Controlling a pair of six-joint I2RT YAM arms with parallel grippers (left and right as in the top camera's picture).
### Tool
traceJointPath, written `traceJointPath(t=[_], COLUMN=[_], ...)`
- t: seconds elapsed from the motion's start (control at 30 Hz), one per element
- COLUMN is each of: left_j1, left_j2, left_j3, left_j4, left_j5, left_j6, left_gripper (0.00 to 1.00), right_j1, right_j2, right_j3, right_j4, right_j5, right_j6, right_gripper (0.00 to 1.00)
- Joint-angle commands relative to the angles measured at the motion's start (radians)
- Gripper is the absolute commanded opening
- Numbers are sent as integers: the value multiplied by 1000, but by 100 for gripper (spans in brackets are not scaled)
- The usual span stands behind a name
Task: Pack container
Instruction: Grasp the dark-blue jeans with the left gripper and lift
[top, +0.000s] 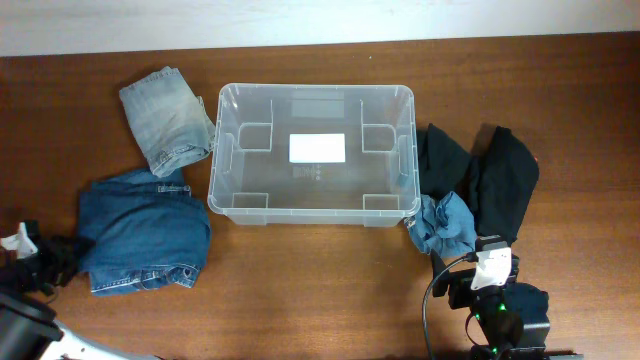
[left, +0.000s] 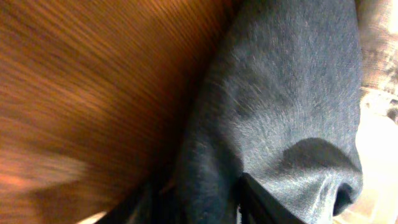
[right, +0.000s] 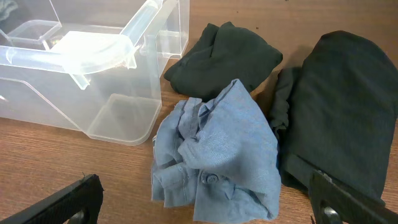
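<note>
The clear plastic container (top: 215, 150) stands empty at the table's middle, with a white label on its base. Its corner shows in the right wrist view (right: 93, 53). My left gripper (top: 48, 262) is at the far left, partly open at the edge of the dark blue jeans (top: 145, 232). In the left wrist view the denim (left: 280, 106) is bunched between the fingers (left: 199, 196). My right gripper (top: 490, 262) is open and empty, just in front of a crumpled light blue shirt (top: 443, 225). The shirt (right: 217, 149) lies ahead of the open fingers (right: 205, 196).
Folded light-wash jeans (top: 165, 118) lie left of the container. Two black garments (top: 443, 158) (top: 505, 180) lie to its right, behind the blue shirt; they also show in the right wrist view (right: 224, 53) (right: 339, 106).
</note>
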Motion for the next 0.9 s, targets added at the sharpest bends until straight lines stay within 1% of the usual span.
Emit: traceJointPath(t=[0.0, 0.1, 0.2, 0.23, 0.27, 0.33, 0.4, 0.5, 0.57, 0.6, 0.63, 0.67, 0.7, 0.73, 0.77, 0.83, 0.87], left_j1=[62, 73, 66, 62, 49, 17, -26, -105, -145, -164, -179, -189, -200, -206, -208, -210, -210], left_j2=[25, 26, 27, 30, 39, 68, 103, 166, 196, 211, 221, 229, 237, 238, 238, 238, 238], left_j3=[39, 43, 43, 43, 43, 43, 42, 42, 42, 42, 42, 42, 42, 42, 42, 42, 42], left_j4=[40, 97, 137, 143, 141, 126, 85, 16, -6, -13, -19, -21, -27, -32, -39, -61, -69], left_j5=[-139, -103, -41, -30, -17, 17, 42, 44, 40, 40, 39, 33, 20, 9, -1, 0, 0], left_j6=[31, 94, 148, 148, 148, 154, 194, 229, 241, 249, 255, 255, 255, 255, 255, 254, 254], left_gripper=[59, 77, 87, 87, 92, 93, 93, 93, 91, 89, 84, 81, 76, 68, 56, 28, 15], right_j1=[-6, -6, -6, -6, -6, -6, -6, -6, -6, -6, -6, -6, -6, -6, -6, -6, -6], right_j2=[-6, -6, -6, -6, -6, -6, -6, -6, -6, -6, -6, -6, -6, -6, -6, -6, -6], right_j3=[-6, -6, -6, -6, -6, -6, -6, -6, -6, -6, -6, -6, -6, -6, -6, -6, -6], right_j4=[2, 2, 2, 2, 2, 2, 2, 2, 2, 2, 2, 2, 2, 2, 2, 2, 2], right_j5=[-13, -13, -13, -13, -13, -13, -13, -13, -13, -13, -13, -13, -13, -13, -13, -13, -13], right_j6=[0, 0, 0, 0, 0, 0, 0, 0, 0, 0, 0, 0, 0, 0, 0, 0, 0], right_gripper=[99, 98, 98, 99, 99, 98, 98, 98, 98, 98, 98, 98, 98, 98, 98, 98, 98])
